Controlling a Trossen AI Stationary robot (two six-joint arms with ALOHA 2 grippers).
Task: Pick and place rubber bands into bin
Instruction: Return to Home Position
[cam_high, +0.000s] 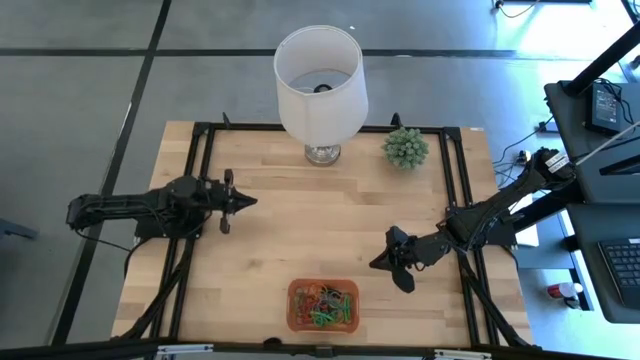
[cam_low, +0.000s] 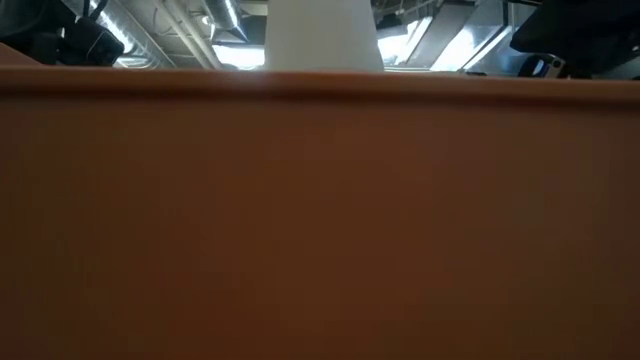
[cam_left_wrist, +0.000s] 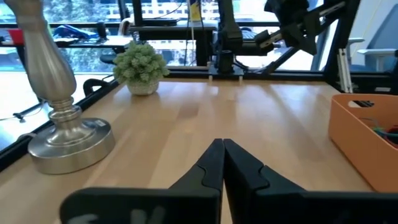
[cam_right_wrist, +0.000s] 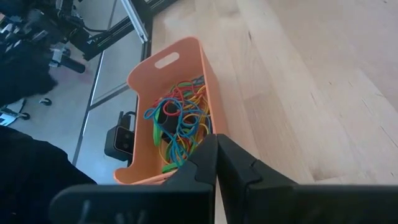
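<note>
Rubber bands (cam_right_wrist: 180, 127) lie tangled in the orange bin (cam_right_wrist: 185, 55) at the counter's (cam_high: 300, 230) near edge. I see left fingers (cam_left_wrist: 208, 167) and right fingers (cam_right_wrist: 200, 160) pressed shut, holding nothing. Bands look light, soft, stretchy; I'd pinch a single strand.

Lamp (cam_high: 320, 85) with white shade and silver base (cam_left_wrist: 65, 140) is recorded standing at the back edge of the wooden surface (cam_high: 290, 230). Small green potted plant (cam_high: 405, 147) is set near it, not touching. The surface is bordered by a black frame (cam_high: 245, 127).
</note>
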